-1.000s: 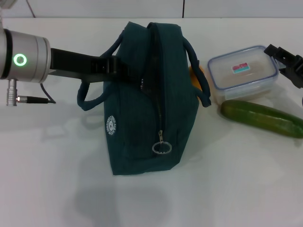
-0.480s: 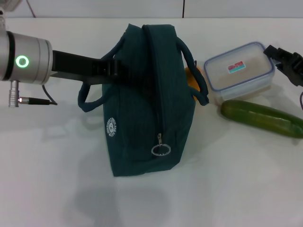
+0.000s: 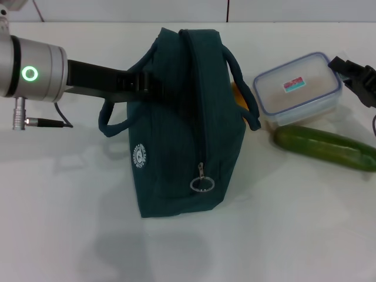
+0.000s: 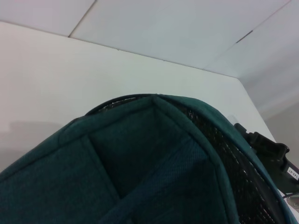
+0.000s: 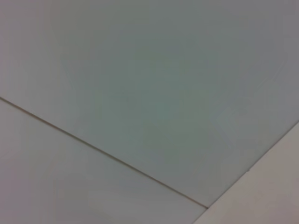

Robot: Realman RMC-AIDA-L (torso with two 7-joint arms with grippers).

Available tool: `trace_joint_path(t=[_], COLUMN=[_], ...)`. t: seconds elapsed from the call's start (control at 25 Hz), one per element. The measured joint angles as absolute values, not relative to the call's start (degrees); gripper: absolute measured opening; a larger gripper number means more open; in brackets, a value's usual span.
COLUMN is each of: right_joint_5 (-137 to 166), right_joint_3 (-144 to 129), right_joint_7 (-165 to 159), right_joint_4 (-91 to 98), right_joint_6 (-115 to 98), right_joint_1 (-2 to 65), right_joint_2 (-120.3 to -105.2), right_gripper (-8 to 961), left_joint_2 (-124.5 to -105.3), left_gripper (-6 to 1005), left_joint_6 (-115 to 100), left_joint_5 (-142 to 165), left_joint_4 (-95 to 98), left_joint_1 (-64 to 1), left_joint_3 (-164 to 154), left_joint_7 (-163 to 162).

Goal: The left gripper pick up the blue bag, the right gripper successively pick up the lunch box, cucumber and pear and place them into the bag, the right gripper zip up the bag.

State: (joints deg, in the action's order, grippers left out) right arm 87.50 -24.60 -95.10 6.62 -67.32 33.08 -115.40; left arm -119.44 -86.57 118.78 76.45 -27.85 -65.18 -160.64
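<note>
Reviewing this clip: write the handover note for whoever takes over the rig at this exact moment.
Left gripper: at the far-left top edge of the blue bag, by its handle.
Right gripper: at the right edge, beside the lunch box, gripping its corner.
The bag stands on the table, zipper open. Lunch box and cucumber lie right of it; the pear peeks out behind it.
Done: nothing packed.
Left: load lunch box, cucumber, pear, zip up.

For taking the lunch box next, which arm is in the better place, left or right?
The right. The right gripper is beside the lunch box, at that box's far right corner. The left gripper is at the blue bag, on the bag's other side from the box.
</note>
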Motion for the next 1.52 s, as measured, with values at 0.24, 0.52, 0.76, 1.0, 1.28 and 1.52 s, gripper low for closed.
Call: trace_joint_path(t=[0.24, 0.52, 0.76, 1.0, 1.28, 1.52], right_joint_5=[85.9, 83.6, 81.7, 80.6, 79.2, 75.9], right_joint_3=[-24.5, -24.4, -24.4, -24.4, -24.4, -24.4], right_joint_7=[-95.2, -94.9, -94.8, -94.8, -94.8, -94.8], right_joint_4=[6.7, 6.7, 6.7, 6.7, 6.9, 7.0], right_joint_6=[-68.6, -70.3, -71.4, -71.7, -72.6, -74.6], right_joint_1=[32.3, 31.2, 30.4, 29.6, 28.7, 27.4], right_joint_2=[-115.40, -115.39, -115.39, -115.40, -115.33, -115.19], right_gripper=[199, 195, 190, 169, 111, 92], left_joint_2=[-119.44, -119.50, -119.53, -119.53, -119.53, -119.51], left_gripper=[32, 32, 33, 33, 32, 33], left_joint_6=[-86.6, -86.6, -86.6, -86.6, -86.6, -86.6], left_joint_5=[118.7, 118.6, 118.6, 118.6, 118.6, 118.1], left_joint_4=[76.4, 76.4, 76.4, 76.4, 76.4, 76.4], left_joint_1=[-27.8, -27.8, -27.9, -28.0, -28.4, -28.4], left_joint_3=[-64.6, -64.6, -64.6, -64.6, -64.6, -64.6], left_joint_7=[-160.2, -160.2, -160.2, -160.2, -160.2, -160.2])
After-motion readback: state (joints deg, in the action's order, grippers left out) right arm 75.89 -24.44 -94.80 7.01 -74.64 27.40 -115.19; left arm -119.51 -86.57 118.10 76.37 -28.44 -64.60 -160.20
